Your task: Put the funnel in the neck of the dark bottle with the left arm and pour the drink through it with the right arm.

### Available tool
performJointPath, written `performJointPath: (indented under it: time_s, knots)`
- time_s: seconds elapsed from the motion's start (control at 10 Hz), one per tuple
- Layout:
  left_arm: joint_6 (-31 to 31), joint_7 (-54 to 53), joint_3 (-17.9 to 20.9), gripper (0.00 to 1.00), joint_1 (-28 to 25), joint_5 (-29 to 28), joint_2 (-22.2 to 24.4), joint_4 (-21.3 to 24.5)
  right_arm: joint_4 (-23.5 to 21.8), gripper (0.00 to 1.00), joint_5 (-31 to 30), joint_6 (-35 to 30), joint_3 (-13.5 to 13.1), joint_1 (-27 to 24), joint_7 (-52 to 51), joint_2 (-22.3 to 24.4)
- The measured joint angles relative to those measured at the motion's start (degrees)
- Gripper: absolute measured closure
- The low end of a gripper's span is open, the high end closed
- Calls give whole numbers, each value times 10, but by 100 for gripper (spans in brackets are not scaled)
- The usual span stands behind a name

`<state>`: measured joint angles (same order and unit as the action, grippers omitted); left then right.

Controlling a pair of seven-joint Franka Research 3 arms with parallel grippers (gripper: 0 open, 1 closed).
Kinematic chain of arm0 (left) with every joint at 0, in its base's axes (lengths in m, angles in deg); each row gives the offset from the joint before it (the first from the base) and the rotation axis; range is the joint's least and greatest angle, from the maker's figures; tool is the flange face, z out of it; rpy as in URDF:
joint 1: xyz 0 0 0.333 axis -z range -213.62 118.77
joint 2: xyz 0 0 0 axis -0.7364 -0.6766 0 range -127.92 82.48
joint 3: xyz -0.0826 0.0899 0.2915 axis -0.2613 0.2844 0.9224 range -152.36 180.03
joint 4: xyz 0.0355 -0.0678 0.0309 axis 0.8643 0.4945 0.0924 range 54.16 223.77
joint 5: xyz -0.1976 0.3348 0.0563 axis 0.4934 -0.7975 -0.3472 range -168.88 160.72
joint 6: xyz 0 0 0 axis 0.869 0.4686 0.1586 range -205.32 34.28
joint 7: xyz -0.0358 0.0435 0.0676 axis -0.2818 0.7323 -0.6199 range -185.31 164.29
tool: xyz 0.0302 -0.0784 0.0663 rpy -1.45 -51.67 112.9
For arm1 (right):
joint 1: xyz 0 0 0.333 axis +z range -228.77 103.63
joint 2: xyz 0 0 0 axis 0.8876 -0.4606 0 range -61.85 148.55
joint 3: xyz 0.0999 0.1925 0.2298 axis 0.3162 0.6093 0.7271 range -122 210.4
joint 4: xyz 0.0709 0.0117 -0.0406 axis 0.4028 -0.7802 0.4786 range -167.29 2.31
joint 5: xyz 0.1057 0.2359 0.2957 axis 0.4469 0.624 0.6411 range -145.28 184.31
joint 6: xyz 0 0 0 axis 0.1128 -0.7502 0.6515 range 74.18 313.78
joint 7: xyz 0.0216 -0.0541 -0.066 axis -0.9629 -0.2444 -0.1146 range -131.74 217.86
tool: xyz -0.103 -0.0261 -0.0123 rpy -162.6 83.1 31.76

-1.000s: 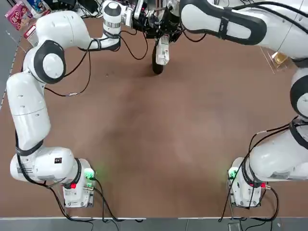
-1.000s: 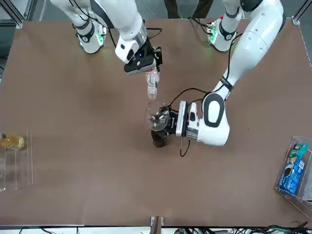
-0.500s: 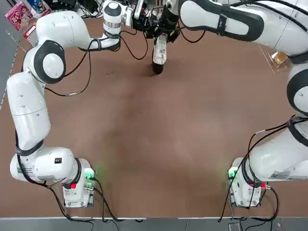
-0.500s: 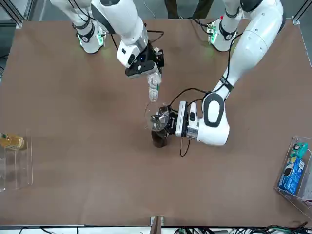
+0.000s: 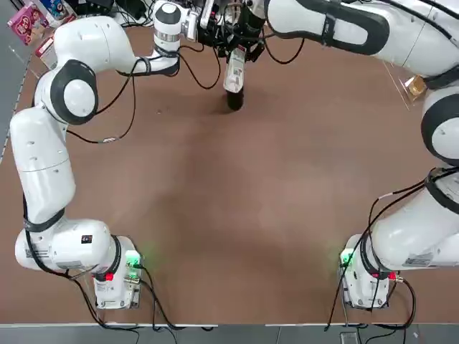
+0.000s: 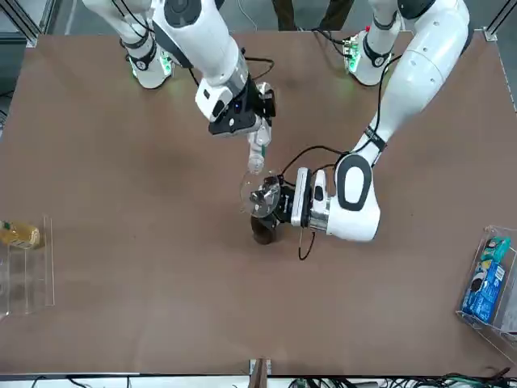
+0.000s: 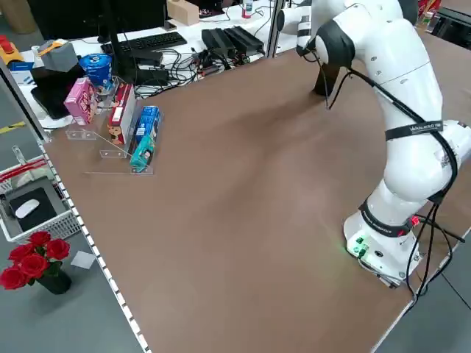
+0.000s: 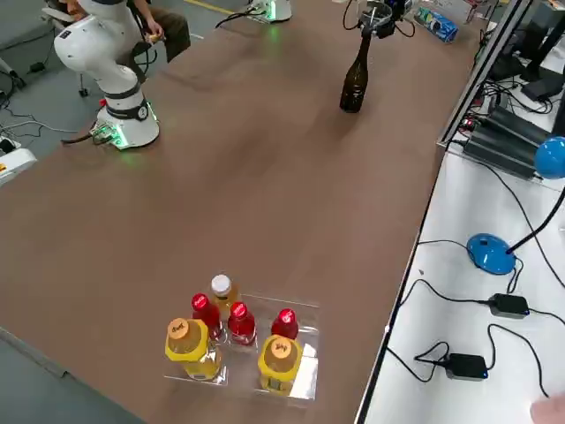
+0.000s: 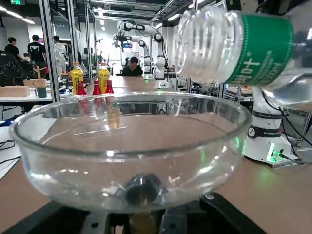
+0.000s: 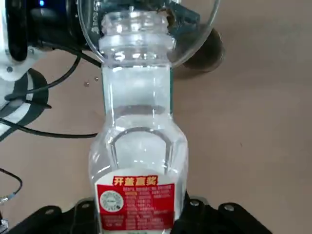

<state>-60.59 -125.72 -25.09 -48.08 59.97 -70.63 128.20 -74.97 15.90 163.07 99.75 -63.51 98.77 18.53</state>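
In the front view, left to right: a yellowish bottle (image 6: 20,235) at a clear tray (image 6: 34,279); the right gripper (image 6: 260,128), fingers closed around the drink (image 10: 139,146), held about level, its mouth over the funnel (image 6: 260,194). Its red label (image 10: 135,204) has a QR code and Chinese characters starting 开, ending 奖. The funnel tops the dark bottle (image 6: 263,231), gripped near its neck by the left gripper's (image 6: 275,199) fingers above the worktop (image 6: 161,283).
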Motion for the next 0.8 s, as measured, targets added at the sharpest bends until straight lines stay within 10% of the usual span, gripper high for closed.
performJointPath:
  time_s: [0.8]
  knots:
    - [0, 0, 0, 89, 0, 0, 0, 0, 23, 48, 0, 0, 10, 5, 55, -17]
